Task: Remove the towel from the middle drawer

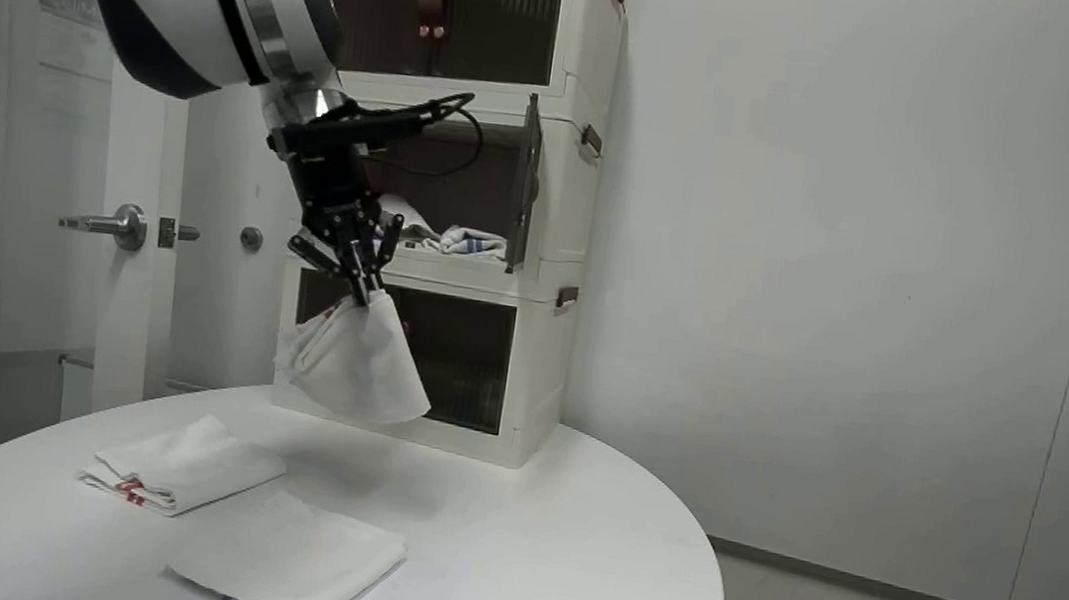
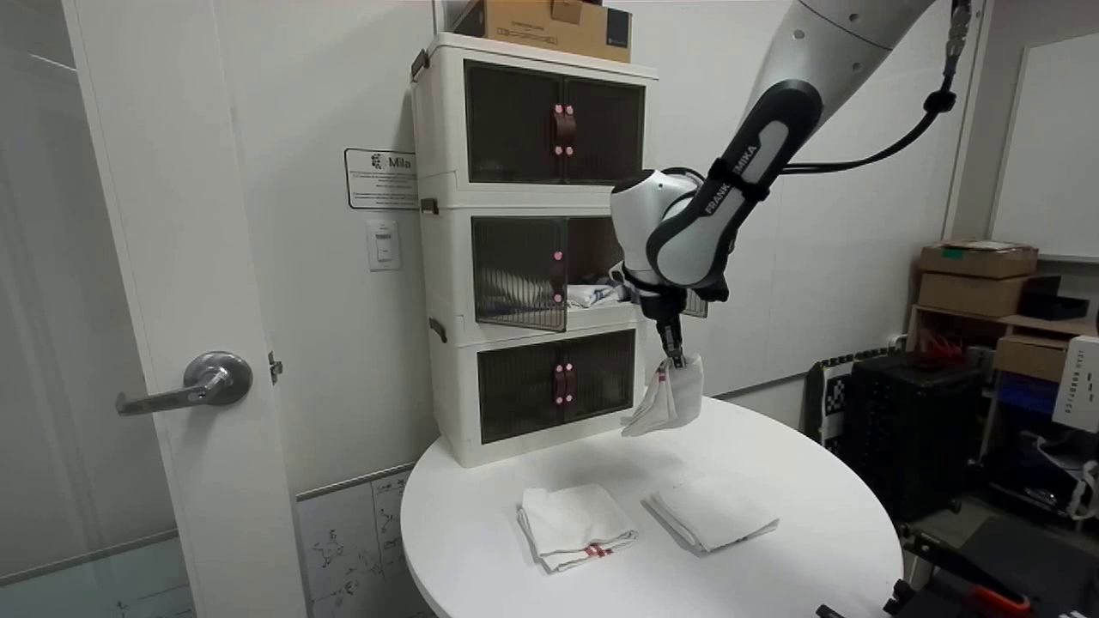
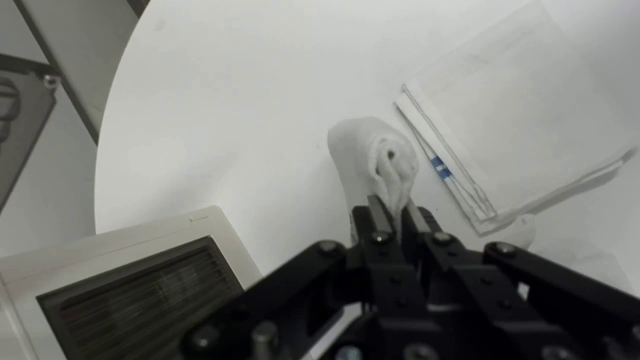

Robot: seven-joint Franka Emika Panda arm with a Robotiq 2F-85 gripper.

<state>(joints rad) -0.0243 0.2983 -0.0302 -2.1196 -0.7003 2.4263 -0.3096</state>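
Note:
The towel (image 1: 361, 361) is white with red marks along one edge. It hangs folded from my gripper (image 1: 364, 296), in front of the cabinet's bottom compartment and above the table. It also shows in an exterior view (image 2: 683, 396) and in the wrist view (image 3: 357, 145). My gripper (image 3: 392, 215) is shut on its upper edge, with cloth pinched between the fingertips. The middle drawer (image 1: 560, 207) is the centre compartment of the white cabinet. Its dark ribbed doors (image 2: 519, 275) stand open. Other cloths, some with blue stripes (image 1: 473, 241), lie inside it; the arm partly hides the opening.
On the round white table (image 1: 587, 548) lie a folded white cloth with a red mark (image 1: 183, 466) and a folded white towel with a blue mark (image 1: 294, 554). The top compartment (image 2: 515, 124) and bottom compartment (image 2: 519, 390) are shut. A cardboard box (image 2: 549, 26) sits on the cabinet.

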